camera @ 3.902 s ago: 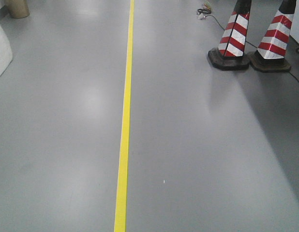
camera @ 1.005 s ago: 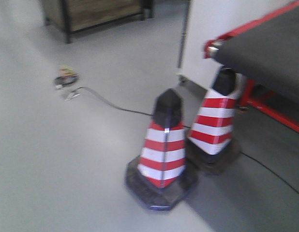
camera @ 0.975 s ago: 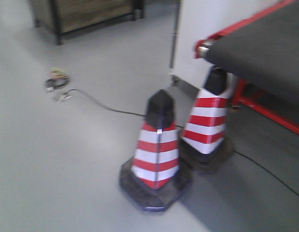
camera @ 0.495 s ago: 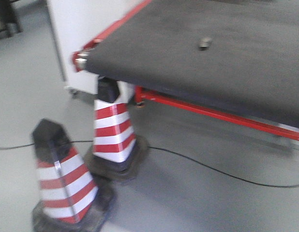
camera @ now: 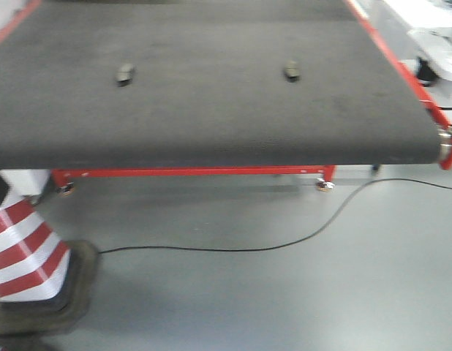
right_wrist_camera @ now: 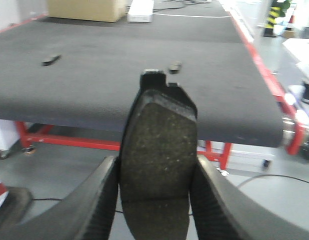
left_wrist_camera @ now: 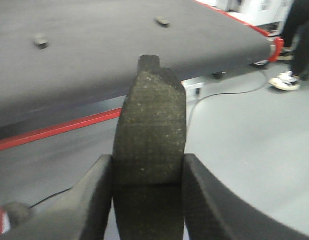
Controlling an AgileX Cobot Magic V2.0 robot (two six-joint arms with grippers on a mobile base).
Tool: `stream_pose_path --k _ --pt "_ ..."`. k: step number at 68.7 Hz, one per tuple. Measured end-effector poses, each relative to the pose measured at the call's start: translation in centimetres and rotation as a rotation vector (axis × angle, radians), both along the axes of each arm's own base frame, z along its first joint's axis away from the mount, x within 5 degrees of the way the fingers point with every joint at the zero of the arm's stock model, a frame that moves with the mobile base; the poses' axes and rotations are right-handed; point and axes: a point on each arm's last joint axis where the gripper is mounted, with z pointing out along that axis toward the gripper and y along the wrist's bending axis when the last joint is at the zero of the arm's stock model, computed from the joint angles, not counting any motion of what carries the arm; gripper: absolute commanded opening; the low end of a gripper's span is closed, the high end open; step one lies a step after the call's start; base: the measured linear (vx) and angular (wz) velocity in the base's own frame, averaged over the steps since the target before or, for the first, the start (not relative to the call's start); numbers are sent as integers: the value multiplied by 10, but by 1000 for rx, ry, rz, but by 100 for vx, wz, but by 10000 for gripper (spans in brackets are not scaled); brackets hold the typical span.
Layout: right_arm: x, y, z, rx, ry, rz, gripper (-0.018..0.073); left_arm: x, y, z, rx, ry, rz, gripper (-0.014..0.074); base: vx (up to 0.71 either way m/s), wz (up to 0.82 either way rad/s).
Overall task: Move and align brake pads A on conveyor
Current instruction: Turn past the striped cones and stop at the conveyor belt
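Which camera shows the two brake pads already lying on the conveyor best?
The front-facing view: both pads sit clearly on the conveyor. The wrist views show them smaller, behind each held pad.

I count four brake pads: two lying on the conveyor (camera: 211,110), one (camera: 124,74) left of the other (camera: 290,72), and one clamped in each tool of mine (left_wrist_camera: 150,150) (right_wrist_camera: 157,165). One striped cone (camera: 25,252) stands below the conveyor's left corner.

Two brake pads (camera: 124,74) (camera: 290,72) lie apart on the conveyor (camera: 211,117).
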Motion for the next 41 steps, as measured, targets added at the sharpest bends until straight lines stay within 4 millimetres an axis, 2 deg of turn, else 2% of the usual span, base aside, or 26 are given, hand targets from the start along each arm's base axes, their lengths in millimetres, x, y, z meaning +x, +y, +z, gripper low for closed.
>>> stream_pose_path --k 16,41 --pt "0 0 0 -1 0 0 -6 0 0 0 0 0 0 -6 10 -20" --pt "0 0 0 -1 0 0 -6 0 0 0 -1 1 -1 -6 25 -1"
